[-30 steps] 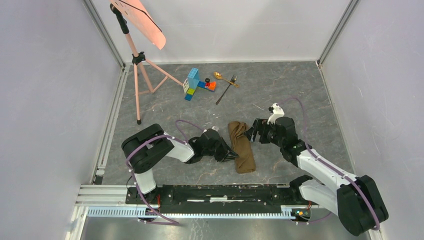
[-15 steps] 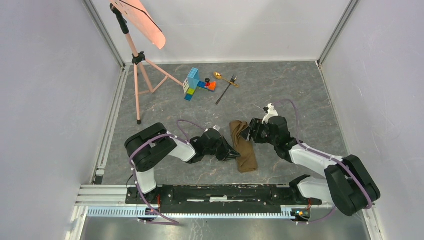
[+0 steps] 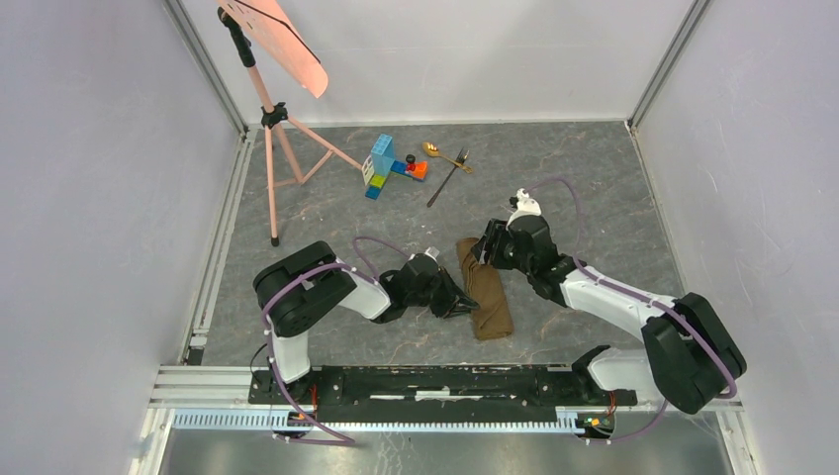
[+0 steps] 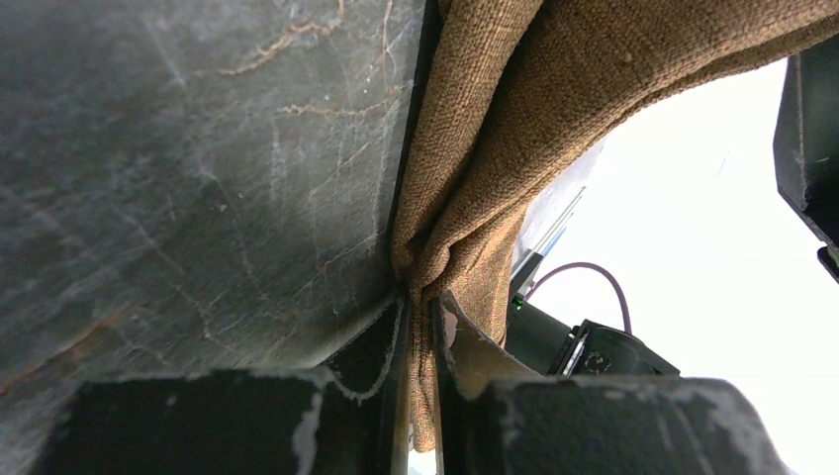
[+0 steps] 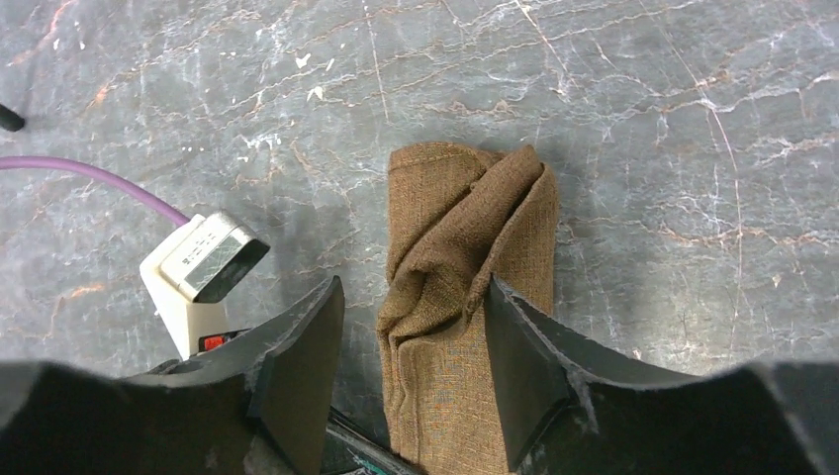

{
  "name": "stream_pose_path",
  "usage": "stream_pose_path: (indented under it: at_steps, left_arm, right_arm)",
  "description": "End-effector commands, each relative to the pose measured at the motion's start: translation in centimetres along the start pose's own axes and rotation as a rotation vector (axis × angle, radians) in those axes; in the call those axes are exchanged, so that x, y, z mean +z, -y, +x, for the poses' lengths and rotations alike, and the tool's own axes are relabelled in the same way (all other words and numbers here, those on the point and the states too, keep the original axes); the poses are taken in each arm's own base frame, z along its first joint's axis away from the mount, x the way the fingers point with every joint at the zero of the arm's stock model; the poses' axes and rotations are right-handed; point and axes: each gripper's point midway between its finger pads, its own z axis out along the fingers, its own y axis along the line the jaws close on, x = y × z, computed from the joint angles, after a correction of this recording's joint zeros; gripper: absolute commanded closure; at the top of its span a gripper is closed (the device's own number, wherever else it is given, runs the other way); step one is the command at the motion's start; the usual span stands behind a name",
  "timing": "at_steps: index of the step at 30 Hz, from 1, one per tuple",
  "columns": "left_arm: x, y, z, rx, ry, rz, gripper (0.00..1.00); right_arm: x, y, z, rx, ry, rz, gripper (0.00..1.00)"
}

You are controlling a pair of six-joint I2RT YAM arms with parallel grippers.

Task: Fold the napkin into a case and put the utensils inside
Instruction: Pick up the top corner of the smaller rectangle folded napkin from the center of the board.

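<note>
Brown cloth, the napkin (image 3: 487,292) lies bunched lengthwise between the arms. The left gripper (image 4: 419,317) pinches its left edge, probably to anchor it. The right gripper (image 5: 411,297) stands spread astride the far ridge. The spoon (image 3: 433,150) and fork (image 3: 448,180) wait crossed, beside the toy blocks (image 3: 388,166).

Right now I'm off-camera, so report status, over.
Left pincer shut on napkin edge. Right pincer open astride napkin's far end. Spoon and fork lie far off, beside toy blocks.

Colourful toy blocks (image 3: 388,166) stand at twelve o'clock on the grey marbled table (image 3: 594,178); a pink tripod stand (image 3: 274,119) rises at ten o'clock
</note>
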Motion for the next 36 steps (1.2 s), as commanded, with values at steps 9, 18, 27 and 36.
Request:
stream_pose_path:
  at_steps: [9,18,27,36]
  left_arm:
    - [0.7,-2.9,0.5,-0.060,0.001,-0.103,0.89]
    - [0.7,-3.0,0.7,-0.058,-0.002,-0.116,0.89]
    - [0.9,-2.9,0.9,-0.045,-0.004,-0.125,0.89]
    - [0.8,-2.9,0.9,-0.041,0.000,-0.134,0.89]
  right_arm:
    - [0.6,0.1,-1.2,-0.091,0.047,0.134,0.43]
    - [0.6,0.0,-1.2,-0.141,0.063,0.190,0.50]
    - [0.9,-0.1,-1.1,-0.156,0.060,0.190,0.55]
    - [1.5,-0.3,-0.4,-0.210,0.045,0.211,0.50]
